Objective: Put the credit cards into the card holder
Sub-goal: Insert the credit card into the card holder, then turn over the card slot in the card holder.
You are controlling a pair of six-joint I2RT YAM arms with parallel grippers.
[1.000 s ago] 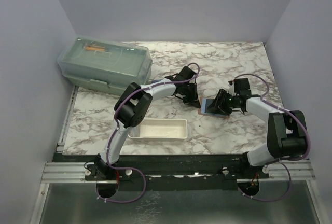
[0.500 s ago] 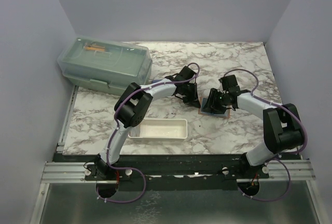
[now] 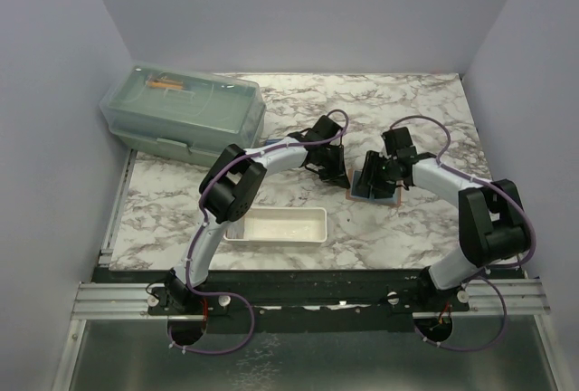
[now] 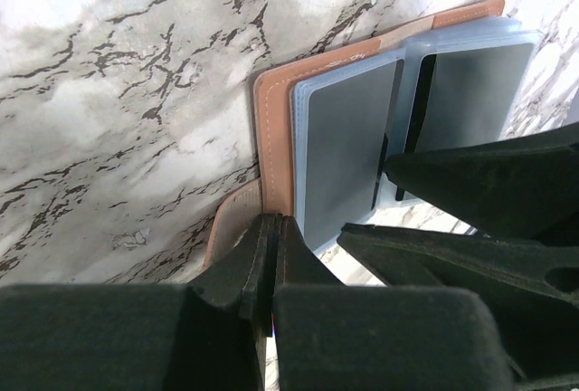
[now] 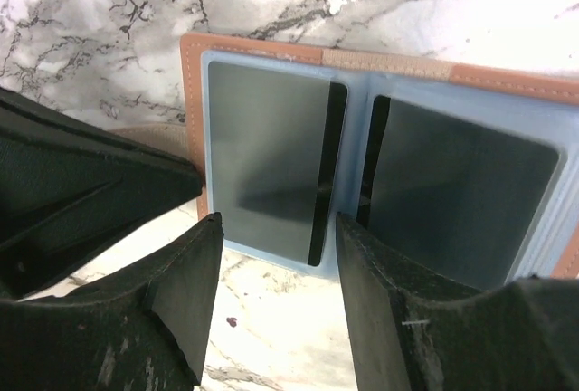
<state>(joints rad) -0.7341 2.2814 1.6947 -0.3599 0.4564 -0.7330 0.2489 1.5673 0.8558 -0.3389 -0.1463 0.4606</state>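
One card holder (image 4: 272,138), flat open, long axis left-right — left hand (image 4: 270,237) tight on its edge; right hand (image 5: 279,228) agape, empty

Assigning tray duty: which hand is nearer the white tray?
Left. The left hand is beyond the white tray's right end; the right hand is farther right, over the card holder.

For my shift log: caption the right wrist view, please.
Open right gripper above the open card holder, a grey pocket in each half.
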